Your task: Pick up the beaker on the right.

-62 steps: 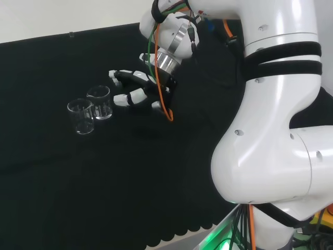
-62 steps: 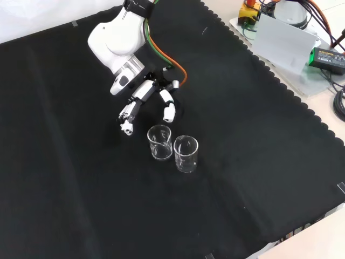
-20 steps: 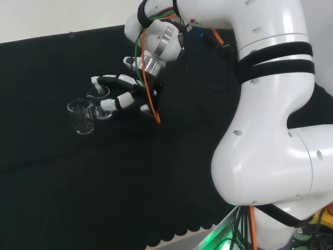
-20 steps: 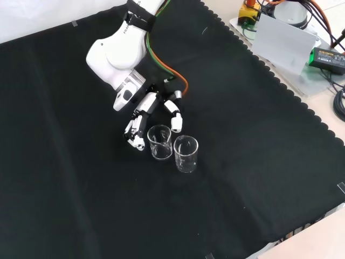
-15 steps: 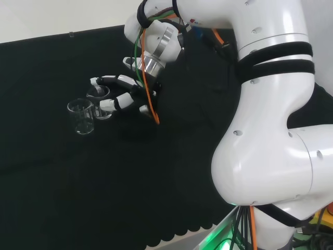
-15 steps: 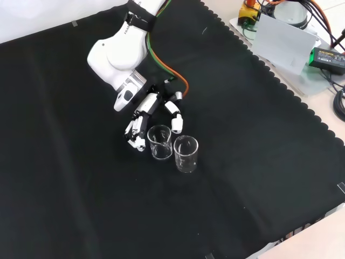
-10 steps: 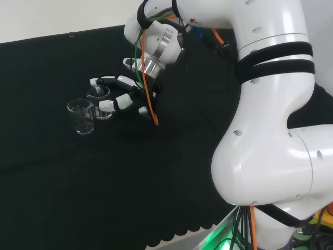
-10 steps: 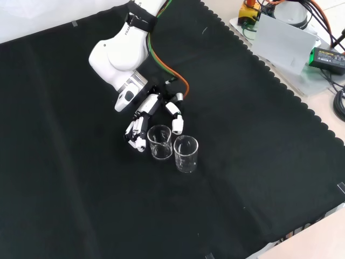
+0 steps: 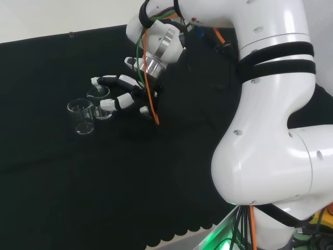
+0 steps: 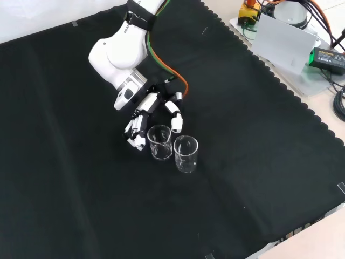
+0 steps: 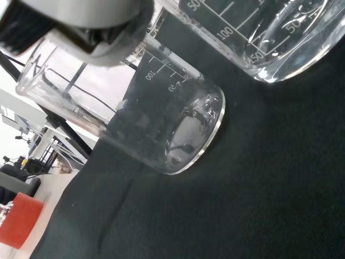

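Hand [image 10: 153,110]: I see fingers spread and relaxed either side of the right beaker [image 9: 100,102], gripping nothing | right beaker: upright on the worktop [image 10: 259,162], head view, just right of the left beaker [image 9: 80,116] | both beakers look empty

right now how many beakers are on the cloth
2. One beaker stands right at the hand; the other beaker stands beside it, to its right in the front view.

Beakers [image 11: 161,124] graduated: 100, 50 (printed white).
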`<state>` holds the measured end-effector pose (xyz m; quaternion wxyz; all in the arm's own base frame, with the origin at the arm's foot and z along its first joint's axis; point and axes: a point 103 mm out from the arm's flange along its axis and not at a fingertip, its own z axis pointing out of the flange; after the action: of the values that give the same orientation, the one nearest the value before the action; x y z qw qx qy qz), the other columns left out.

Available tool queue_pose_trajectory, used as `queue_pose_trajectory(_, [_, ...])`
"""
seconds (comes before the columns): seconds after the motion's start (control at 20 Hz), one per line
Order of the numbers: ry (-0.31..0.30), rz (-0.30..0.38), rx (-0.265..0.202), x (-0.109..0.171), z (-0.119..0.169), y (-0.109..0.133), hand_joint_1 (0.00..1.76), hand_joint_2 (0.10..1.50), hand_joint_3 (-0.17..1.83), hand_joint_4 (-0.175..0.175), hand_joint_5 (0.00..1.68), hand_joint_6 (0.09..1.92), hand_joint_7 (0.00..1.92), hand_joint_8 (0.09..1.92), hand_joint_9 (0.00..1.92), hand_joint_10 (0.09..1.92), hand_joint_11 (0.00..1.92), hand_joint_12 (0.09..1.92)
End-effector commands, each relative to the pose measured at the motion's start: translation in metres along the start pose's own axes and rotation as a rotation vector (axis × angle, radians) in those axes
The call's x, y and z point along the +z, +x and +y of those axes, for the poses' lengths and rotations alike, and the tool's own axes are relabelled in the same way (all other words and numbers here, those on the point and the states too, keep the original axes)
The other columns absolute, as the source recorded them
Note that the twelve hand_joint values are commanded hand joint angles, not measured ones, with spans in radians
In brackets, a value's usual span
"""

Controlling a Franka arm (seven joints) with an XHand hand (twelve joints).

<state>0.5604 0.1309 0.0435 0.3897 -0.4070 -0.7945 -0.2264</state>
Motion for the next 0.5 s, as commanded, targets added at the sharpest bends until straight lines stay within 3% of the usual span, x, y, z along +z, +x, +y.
queue_pose_trajectory(0.05, [-0.001, 0.0, -0.005, 0.0008, 0.002, 0.0, 0.88, 0.48, 0.69, -0.034, 0.44, 0.09, 0.33, 0.6, 0.4, 0.61, 0.0, 1.31])
queue_pose_trajectory(0.5, [0.003, -0.014, 0.005, 0.0102, 0.0117, 0.0034, 0.88, 0.49, 0.68, -0.035, 0.45, 0.09, 0.36, 0.59, 0.41, 0.61, 0.0, 1.32])
